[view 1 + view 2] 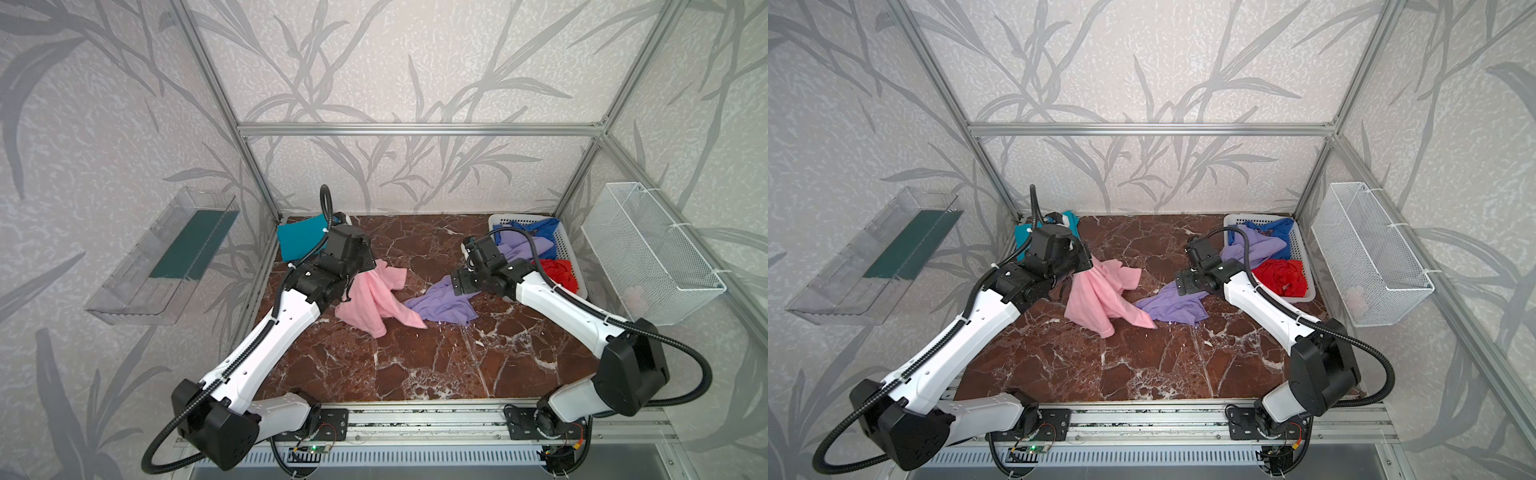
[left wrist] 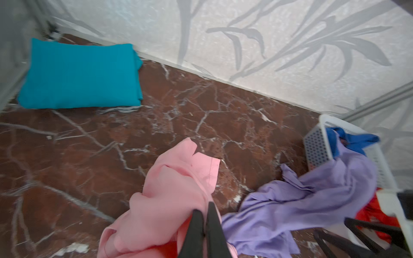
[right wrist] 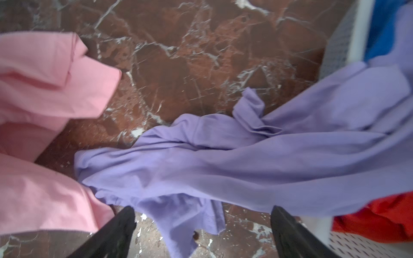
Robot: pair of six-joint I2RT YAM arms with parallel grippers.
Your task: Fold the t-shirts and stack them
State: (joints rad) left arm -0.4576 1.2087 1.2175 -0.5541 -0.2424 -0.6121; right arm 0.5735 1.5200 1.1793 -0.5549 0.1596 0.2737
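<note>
LEFT ARM LIFTS PINK SHIRT: The left gripper [image 2: 203, 210], jaws pressed together on a bunch of the pink shirt [image 1: 374, 299], holds one end raised. The rest lies crumpled just toward 9 o'clock from the centre of the marble table [image 1: 415, 365]. In both top views its fingers are hidden under the wrist housing. The right gripper [image 3: 202, 214] hangs wide open, holding nothing, just above the lavender shirt [image 1: 440, 305]. That shirt trails from the table's centre into the white basket [image 1: 503, 218] at 2 o'clock, with the right arm covering its middle stretch. A blue shirt [image 1: 540, 228] and a red shirt [image 1: 559, 272] sit in the basket, each partly covered. A folded teal shirt [image 1: 297, 241] lies at 10 o'clock, one corner behind the left arm. The right wrist view is fairly clear.
</note>
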